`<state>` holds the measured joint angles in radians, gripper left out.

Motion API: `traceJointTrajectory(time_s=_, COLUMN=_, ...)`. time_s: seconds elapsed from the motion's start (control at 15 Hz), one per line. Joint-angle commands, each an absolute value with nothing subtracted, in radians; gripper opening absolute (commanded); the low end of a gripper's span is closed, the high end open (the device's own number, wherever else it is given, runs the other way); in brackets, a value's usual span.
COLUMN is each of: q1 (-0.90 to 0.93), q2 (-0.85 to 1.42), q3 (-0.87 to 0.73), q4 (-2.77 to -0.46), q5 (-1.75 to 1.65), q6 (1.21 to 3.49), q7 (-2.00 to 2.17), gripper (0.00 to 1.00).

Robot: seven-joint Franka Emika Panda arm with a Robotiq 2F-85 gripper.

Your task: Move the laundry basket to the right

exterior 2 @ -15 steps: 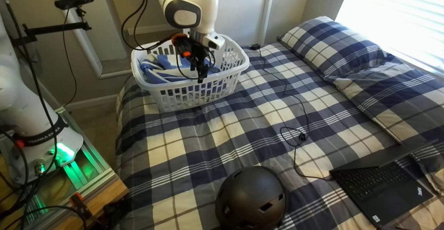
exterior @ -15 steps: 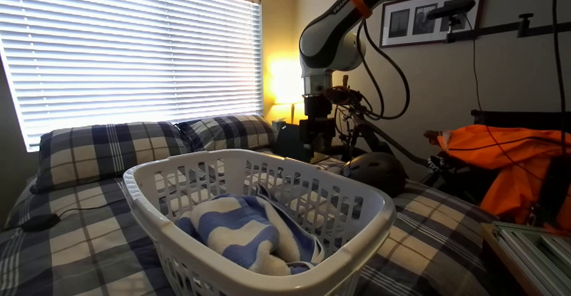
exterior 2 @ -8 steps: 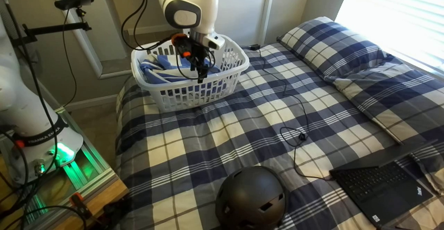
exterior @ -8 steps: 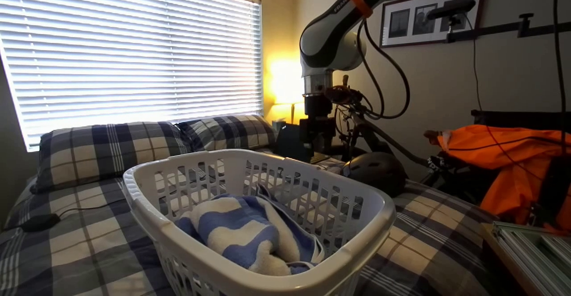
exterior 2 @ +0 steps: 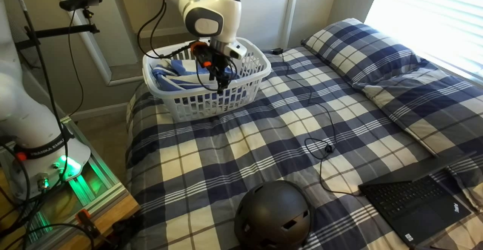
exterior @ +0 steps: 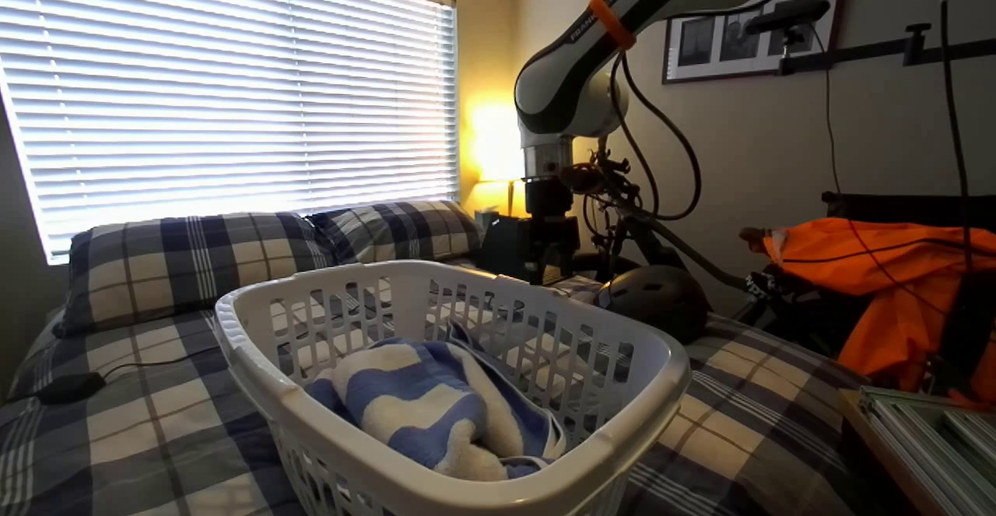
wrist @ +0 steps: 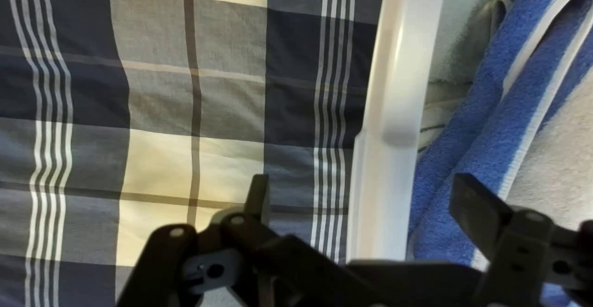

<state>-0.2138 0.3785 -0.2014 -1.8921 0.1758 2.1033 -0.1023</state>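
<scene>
The gripper [wrist: 361, 182] is released, its two fingers [wrist: 258, 198] spread wide in the wrist view with the rim of the one white laundry basket [wrist: 384, 168] between them, a gap showing either side. Basket's upright at the far left corner of the counter [exterior 2: 211, 155] (really a plaid-covered bed) in an exterior view. Striped blue-and-white cloth [exterior: 412, 399] in it, can't tell how many pieces. The one arm [exterior 2: 222, 20] hangs right over it and kinda blocks a chunk of it there. Same view, further out: one black cord [exterior 2: 329, 149], one dark helmet [exterior 2: 273, 216] toward the near edge, one open laptop [exterior 2: 426, 204] toward the near right corner, and two plaid pillows [exterior 2: 362, 52] along the right edge by the window [exterior 2: 441, 23]. Also one lit lamp [exterior: 498, 138] past the pillows in an exterior view.
</scene>
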Motion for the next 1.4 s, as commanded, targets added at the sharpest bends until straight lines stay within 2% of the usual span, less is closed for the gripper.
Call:
traceJointTrajectory(time_s=0.0, q1=-0.248, q2=0.464, q3=-0.166, q4=-1.804, q5=0.197, q6=2.117, q7=-0.127, gripper=1.00)
traceJointTrajectory(time_s=0.07, q1=-0.254, q2=0.476, q3=-0.158, q4=-1.793, q5=0.204, q6=2.130, q7=-0.135, gripper=1.00)
traceJointTrajectory(time_s=0.13, q1=-0.259, q2=0.487, q3=-0.151, q4=-1.784, q5=0.208, q6=2.140, q7=-0.139, gripper=0.95)
traceJointTrajectory(time_s=0.2, q1=-0.263, q2=0.497, q3=-0.143, q4=-1.774, q5=0.212, q6=2.145, q7=-0.143, gripper=0.74)
traceJointTrajectory(time_s=0.33, q1=-0.269, q2=0.511, q3=-0.132, q4=-1.759, q5=0.215, q6=2.151, q7=-0.144, gripper=0.69)
traceJointTrajectory(time_s=0.4, q1=-0.272, q2=0.517, q3=-0.126, q4=-1.753, q5=0.217, q6=2.153, q7=-0.144, gripper=0.63)
traceJointTrajectory(time_s=0.87, q1=-0.278, q2=0.563, q3=-0.106, q4=-1.713, q5=0.217, q6=2.144, q7=-0.147, gripper=0.11)
traceJointTrajectory(time_s=0.93, q1=-0.279, q2=0.570, q3=-0.106, q4=-1.707, q5=0.215, q6=2.141, q7=-0.146, gripper=0.07)
traceJointTrajectory(time_s=1.0, q1=-0.281, q2=0.577, q3=-0.106, q4=-1.702, q5=0.213, q6=2.137, q7=-0.145, gripper=0.12)
traceJointTrajectory(time_s=1.13, q1=-0.282, q2=0.582, q3=-0.105, q4=-1.699, q5=0.212, q6=2.137, q7=-0.145, gripper=0.07)
traceJointTrajectory(time_s=1.33, q1=-0.282, q2=0.572, q3=-0.105, q4=-1.707, q5=0.207, q6=2.150, q7=-0.150, gripper=0.07)
